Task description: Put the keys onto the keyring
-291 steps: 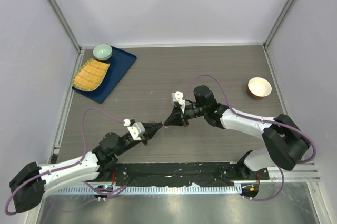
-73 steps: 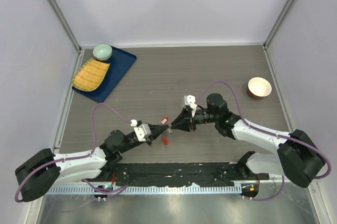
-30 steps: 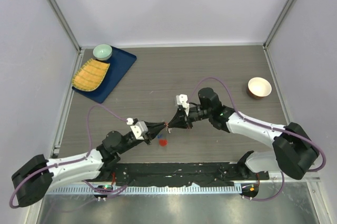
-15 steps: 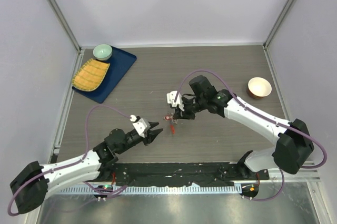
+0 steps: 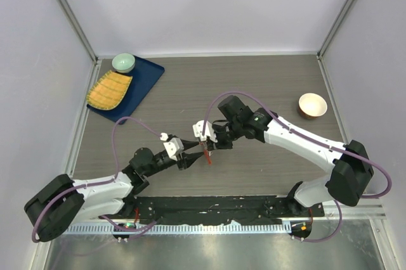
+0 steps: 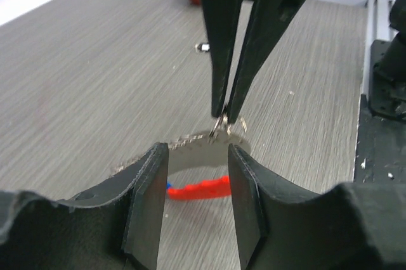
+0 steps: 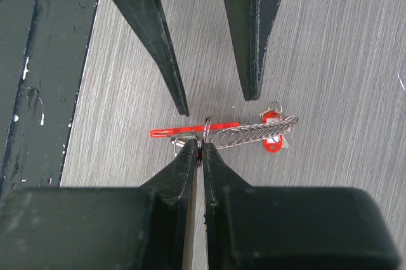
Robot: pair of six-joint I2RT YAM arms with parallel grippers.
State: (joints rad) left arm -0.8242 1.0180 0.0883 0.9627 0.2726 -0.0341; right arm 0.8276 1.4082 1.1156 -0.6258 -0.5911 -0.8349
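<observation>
We are seeing the left gripper [image 6: 196,162] released just short of the pale grey chain-like keyring [image 6: 202,138] at mid-table, which the right gripper [image 7: 200,149] is clenching by a wire ring [image 7: 198,145]. A red curved tag [image 7: 190,132] and a red-headed key [image 7: 271,134] are showing along it. A blue tray [image 5: 148,78] is holding a green bowl [image 5: 123,62] and yellow woven mat [image 5: 109,90]; a brown bowl [image 5: 312,105] is sitting far right

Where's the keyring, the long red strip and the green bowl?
keyring [image 7: 250,134], right wrist view, middle of its grey chain.
long red strip [image 7: 181,130], right wrist view, its thin straight part.
green bowl [image 5: 123,62], top view, its inside.
</observation>
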